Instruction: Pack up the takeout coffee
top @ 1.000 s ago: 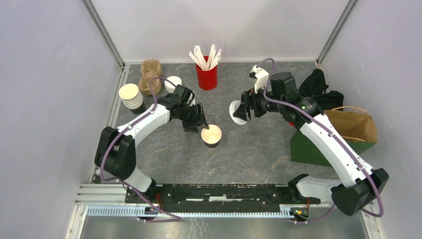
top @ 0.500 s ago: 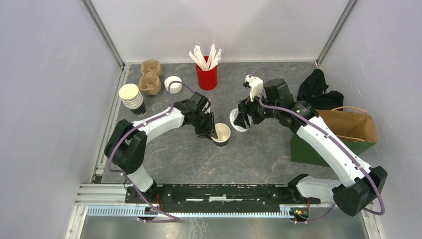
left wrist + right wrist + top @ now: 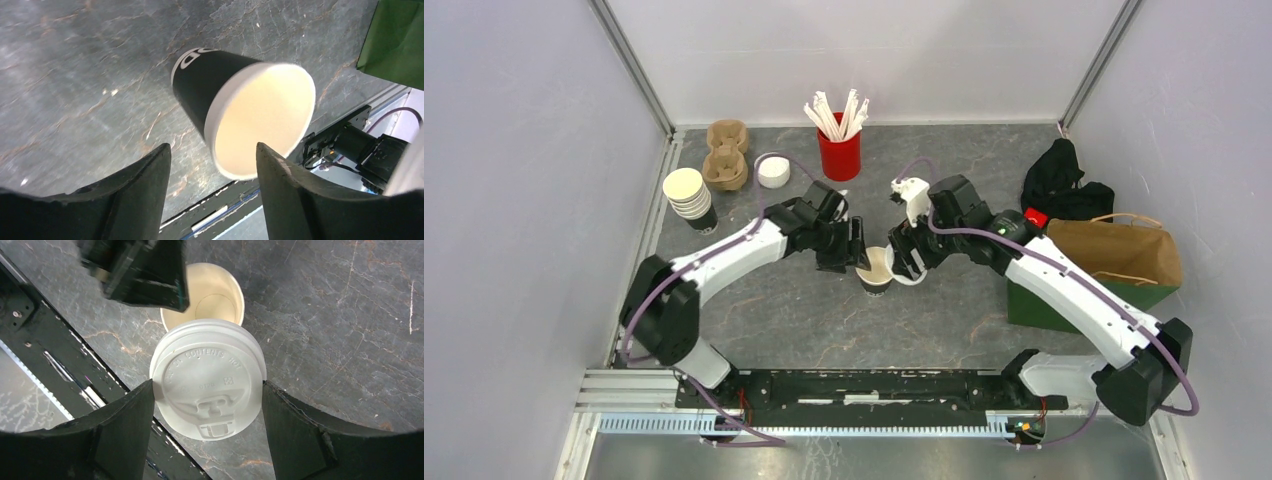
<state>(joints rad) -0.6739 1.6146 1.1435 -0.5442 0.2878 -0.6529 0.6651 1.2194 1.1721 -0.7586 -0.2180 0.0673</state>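
A lidless black paper cup [image 3: 876, 270] [image 3: 240, 115] with a cream inside stands upright at mid-table. My left gripper [image 3: 856, 252] [image 3: 212, 147] sits just left of it, open, with the cup's rim beyond its fingertips and untouched. My right gripper [image 3: 906, 262] [image 3: 207, 390] is shut on a white sip lid [image 3: 207, 377], held flat between both fingers. The lid [image 3: 904, 277] hangs just right of the cup and partly over its rim [image 3: 220, 295]. No takeout coffee with a lid on is in view.
At the back stand a red holder [image 3: 839, 152] of white wrapped straws, a stack of white lids [image 3: 773, 170], brown cardboard carriers [image 3: 727, 155] and a stack of lidless cups [image 3: 689, 195]. A green paper bag [image 3: 1124, 250] and black cloth [image 3: 1064, 180] crowd the right side.
The left gripper closed on the cup, carried it right toward mid-table and opened again. The right arm brought the lid down to the cup's rim.
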